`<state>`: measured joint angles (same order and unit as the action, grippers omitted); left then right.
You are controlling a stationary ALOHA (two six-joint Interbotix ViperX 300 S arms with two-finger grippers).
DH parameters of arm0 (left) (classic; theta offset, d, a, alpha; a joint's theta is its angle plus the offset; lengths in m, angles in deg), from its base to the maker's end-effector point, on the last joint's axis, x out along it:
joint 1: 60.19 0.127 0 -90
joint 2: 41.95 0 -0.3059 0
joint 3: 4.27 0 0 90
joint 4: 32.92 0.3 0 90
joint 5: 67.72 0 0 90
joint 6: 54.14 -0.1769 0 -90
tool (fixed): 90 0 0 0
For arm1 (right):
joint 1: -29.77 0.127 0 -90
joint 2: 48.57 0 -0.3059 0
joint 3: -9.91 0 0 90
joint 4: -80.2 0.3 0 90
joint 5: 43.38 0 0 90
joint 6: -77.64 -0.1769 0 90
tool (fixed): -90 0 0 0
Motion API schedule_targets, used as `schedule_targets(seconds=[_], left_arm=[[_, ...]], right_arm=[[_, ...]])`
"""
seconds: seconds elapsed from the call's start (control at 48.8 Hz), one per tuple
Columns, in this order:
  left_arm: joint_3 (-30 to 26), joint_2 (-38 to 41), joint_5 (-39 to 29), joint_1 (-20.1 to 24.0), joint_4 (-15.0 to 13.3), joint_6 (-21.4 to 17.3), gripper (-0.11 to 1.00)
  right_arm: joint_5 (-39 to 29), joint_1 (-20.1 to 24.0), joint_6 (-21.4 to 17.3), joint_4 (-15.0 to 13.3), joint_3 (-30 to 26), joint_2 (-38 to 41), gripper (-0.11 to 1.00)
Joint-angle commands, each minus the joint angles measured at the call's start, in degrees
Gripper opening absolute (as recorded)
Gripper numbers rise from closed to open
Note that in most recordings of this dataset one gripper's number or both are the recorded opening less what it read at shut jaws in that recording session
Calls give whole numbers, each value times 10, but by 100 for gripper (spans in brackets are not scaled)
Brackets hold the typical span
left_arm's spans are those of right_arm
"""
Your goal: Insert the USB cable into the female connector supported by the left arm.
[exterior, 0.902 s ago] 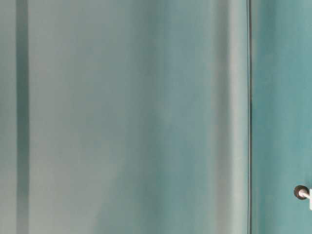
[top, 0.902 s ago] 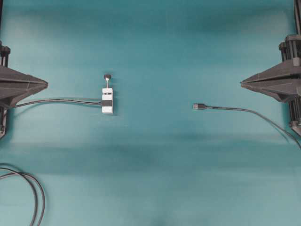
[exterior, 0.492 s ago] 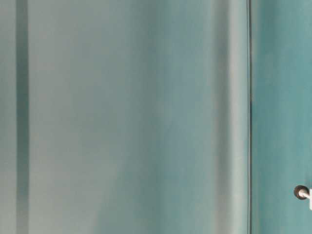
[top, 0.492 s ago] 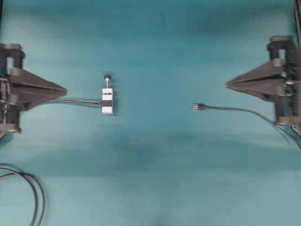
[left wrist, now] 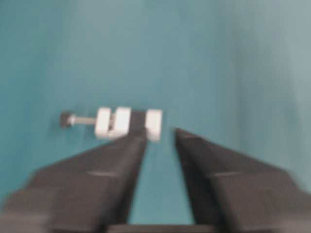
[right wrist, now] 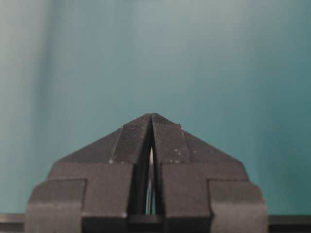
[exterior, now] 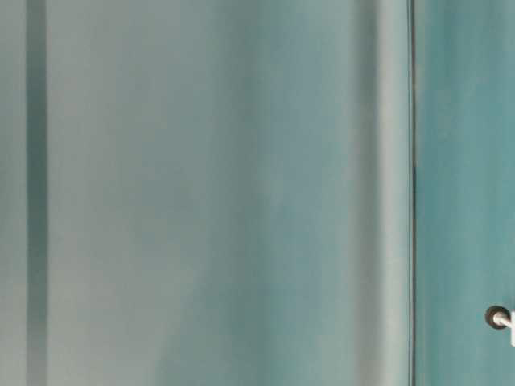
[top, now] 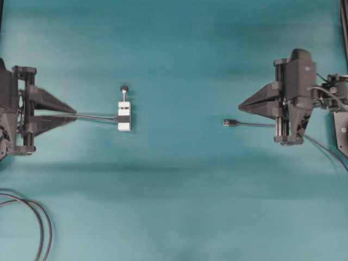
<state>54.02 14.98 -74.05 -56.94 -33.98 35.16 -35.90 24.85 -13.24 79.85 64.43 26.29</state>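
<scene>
The female connector [top: 124, 115] is a white block with a black band, lying left of the table's middle, its pin and black knob [top: 124, 88] pointing away. Its black cable [top: 98, 115] runs left well below my left gripper [top: 75, 115], which is open and empty, its tips short of the block. In the left wrist view the block [left wrist: 127, 124] lies just beyond the open gripper [left wrist: 160, 135]. The USB cable's plug [top: 229, 123] lies right of the middle. My right gripper [top: 240, 105] is shut and empty, above and right of the plug; its wrist view [right wrist: 151, 116] shows no plug.
A thicker looped black cable [top: 39, 217] lies at the bottom left corner. The USB cable [top: 321, 145] trails off toward the right edge under the right arm. The table-level view shows only the knob [exterior: 496, 316] at its right edge.
Both arms have moved in toward the middle of the table. My left gripper has opened high above the connector's cable. My right gripper stays shut. The connector and the plug have not moved.
</scene>
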Motion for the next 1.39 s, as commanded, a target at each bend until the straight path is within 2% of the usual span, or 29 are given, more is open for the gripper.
schedule_targets(seconds=[0.0,0.082,0.185,0.287,0.41,0.472,0.738,1.087,1.374], left_arm=[[-1,5,7,13,0,3,57],[-1,11,8,22,1,-1,73],[-1,12,11,29,1,-7,73],[2,12,5,30,1,-16,73],[7,13,-4,33,1,-16,72],[7,13,-4,34,1,-16,72],[9,13,-10,39,1,-16,72],[7,13,-21,43,0,-7,72],[-4,13,-27,47,0,21,72]], right_arm=[[20,-1,-8,-1,6,35,1],[54,-1,-26,-1,18,78,1],[107,-2,-47,-1,28,127,4],[141,-2,-55,-1,27,159,26],[147,-5,-55,-1,21,182,60],[147,-10,-54,-1,18,189,68],[171,-14,-53,-1,23,202,56],[243,-15,-54,-1,39,221,55],[289,-14,-55,-1,60,224,55]])
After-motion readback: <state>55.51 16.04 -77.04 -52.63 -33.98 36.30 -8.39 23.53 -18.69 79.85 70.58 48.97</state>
